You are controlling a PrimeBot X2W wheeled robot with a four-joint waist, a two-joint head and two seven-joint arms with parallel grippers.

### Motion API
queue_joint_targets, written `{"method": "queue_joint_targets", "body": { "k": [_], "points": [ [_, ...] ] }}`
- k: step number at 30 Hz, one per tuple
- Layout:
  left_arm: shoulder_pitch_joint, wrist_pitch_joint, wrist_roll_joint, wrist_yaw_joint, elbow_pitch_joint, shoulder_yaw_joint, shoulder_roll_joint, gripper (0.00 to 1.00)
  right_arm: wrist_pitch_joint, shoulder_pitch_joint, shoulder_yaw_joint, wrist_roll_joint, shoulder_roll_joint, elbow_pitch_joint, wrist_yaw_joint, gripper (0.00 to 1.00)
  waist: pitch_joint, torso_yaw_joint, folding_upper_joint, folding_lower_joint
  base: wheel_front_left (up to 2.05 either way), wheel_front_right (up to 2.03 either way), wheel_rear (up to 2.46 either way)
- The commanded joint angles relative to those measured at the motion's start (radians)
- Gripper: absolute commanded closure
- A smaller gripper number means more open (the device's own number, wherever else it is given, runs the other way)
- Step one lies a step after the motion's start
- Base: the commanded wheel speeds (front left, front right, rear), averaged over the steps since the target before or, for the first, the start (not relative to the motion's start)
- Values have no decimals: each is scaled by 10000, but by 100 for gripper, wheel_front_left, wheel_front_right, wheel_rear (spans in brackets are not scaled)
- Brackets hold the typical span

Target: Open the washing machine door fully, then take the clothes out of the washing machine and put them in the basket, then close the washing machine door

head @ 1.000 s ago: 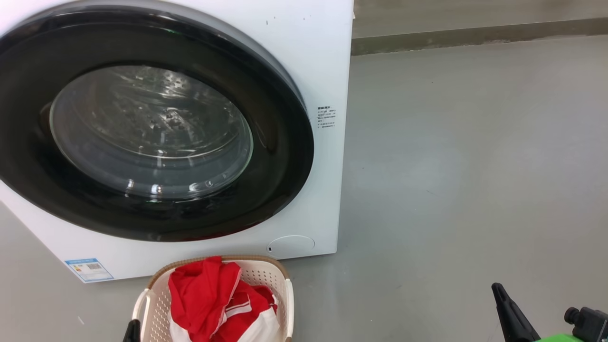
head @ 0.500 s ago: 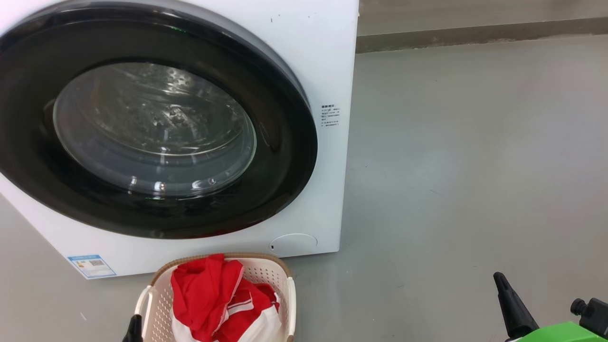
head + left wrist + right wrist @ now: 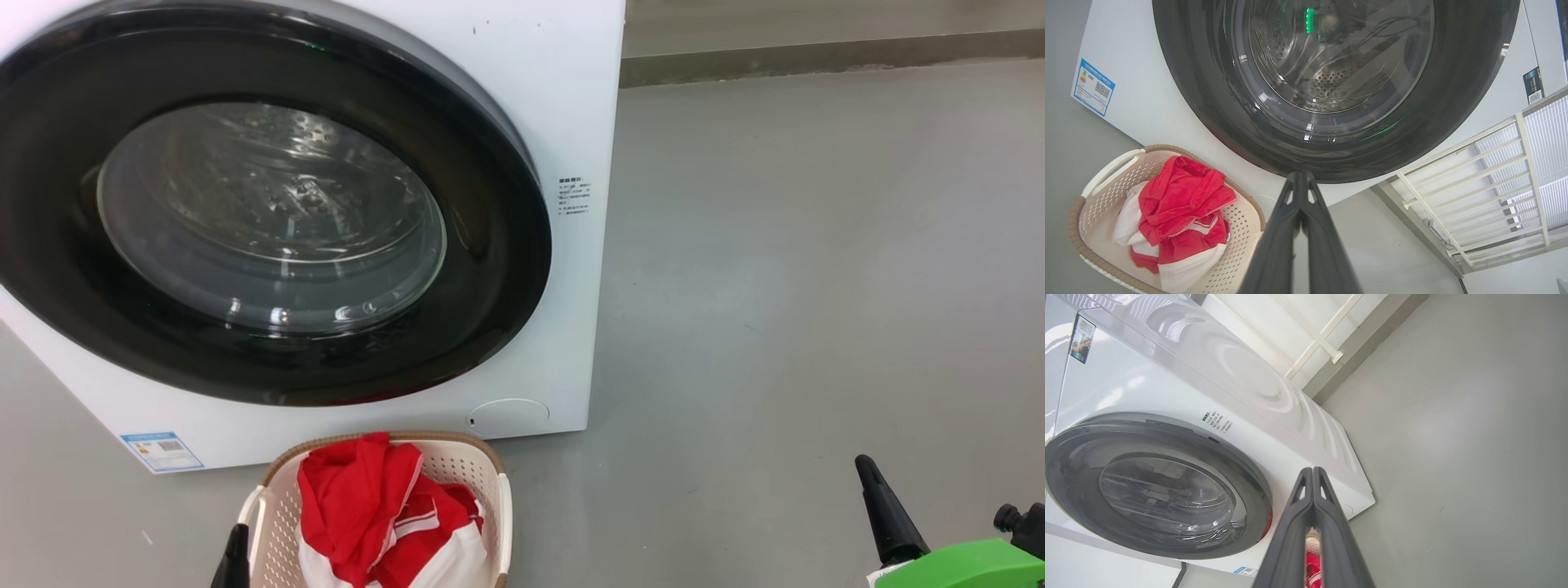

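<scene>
- Left tool: fingers pressed together, empty, aimed at the lower rim of the washing machine door.
- Right tool: closed too, empty, off to the side.
- Door looks flush with the washing machine. Latch unconfirmed; if loose, push the black rim, not the glass.
- Clothes are in the basket. Don't clip it backing out.

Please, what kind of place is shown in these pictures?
Probably a laundry area in a plain indoor room: a white front-loading washing machine stands on a bare grey floor, and a basket of red clothes sits before it.
</scene>
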Motion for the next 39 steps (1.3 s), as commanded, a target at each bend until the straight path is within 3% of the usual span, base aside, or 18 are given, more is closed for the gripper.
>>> {"method": "queue_joint_targets", "body": {
  "k": [1,39],
  "points": [
    [-499,73,-301,-39,-190,155,191,100,76,-590,15,338,-64,-257,-4,100,5,10,0,-1,0,0,0],
    [-1373,1135,-4432,-60,-27,87,250,100,1171,-1364,-574,3547,369,-269,-8,100,126,268,0,-1,0,0,0]
  ]
}}
